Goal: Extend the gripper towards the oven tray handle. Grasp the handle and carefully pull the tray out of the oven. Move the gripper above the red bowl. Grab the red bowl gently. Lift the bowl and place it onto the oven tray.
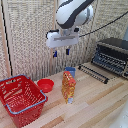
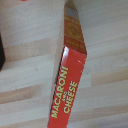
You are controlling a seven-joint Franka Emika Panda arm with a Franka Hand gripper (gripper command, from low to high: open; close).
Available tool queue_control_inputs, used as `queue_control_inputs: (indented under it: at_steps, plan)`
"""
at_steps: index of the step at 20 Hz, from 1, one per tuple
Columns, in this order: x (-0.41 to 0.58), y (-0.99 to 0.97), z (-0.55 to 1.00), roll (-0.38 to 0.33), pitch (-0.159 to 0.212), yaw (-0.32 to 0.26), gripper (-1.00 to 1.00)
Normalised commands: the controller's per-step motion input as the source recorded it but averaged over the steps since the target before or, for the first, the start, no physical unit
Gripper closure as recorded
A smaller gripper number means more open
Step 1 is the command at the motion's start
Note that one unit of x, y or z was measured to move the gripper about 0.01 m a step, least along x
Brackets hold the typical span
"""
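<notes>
Tool [image 1: 61, 52] suspended high above the bench [image 1: 95, 100], on the white arm [image 1: 74, 14]. Two dark blue fingers [image 1: 55, 53] pointing down, set apart, nothing between them: open and empty. No contact with any item.

Directly beneath, well below the fingertips: upright orange-and-red macaroni and cheese box [image 1: 68, 86] standing on the bench, with a blue carton [image 1: 70, 71] just behind it. Wrist view filled by the same box [image 2: 69, 75] seen from above, yellow lettering legible along its red edge, pale wood planks of the bench [image 2: 30, 55] around it. Part of one finger visible at the wrist view's left edge.

Red bowl [image 1: 45, 85] resting on the bench toward the exterior view's left of the box, near but apart from it, and just beside the red wire basket [image 1: 21, 99], which occupies the exterior view's lower left.

Oven [image 1: 113, 56] at the exterior view's right, door [image 1: 93, 72] dropped open onto the bench in front. Tray [image 1: 109, 61] seated inside the oven cavity, bars visible, not drawn out. Tool well apart from oven and tray.
</notes>
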Motion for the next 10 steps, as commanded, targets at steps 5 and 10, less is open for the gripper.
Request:
queue_control_inputs:
  at_steps: [5, 10]
  plan:
    - [-0.149, 0.09, -0.05, -0.179, -0.008, 0.022, -1.00]
    - [-0.090, 0.01, 0.02, -0.267, 0.000, 0.093, -1.00]
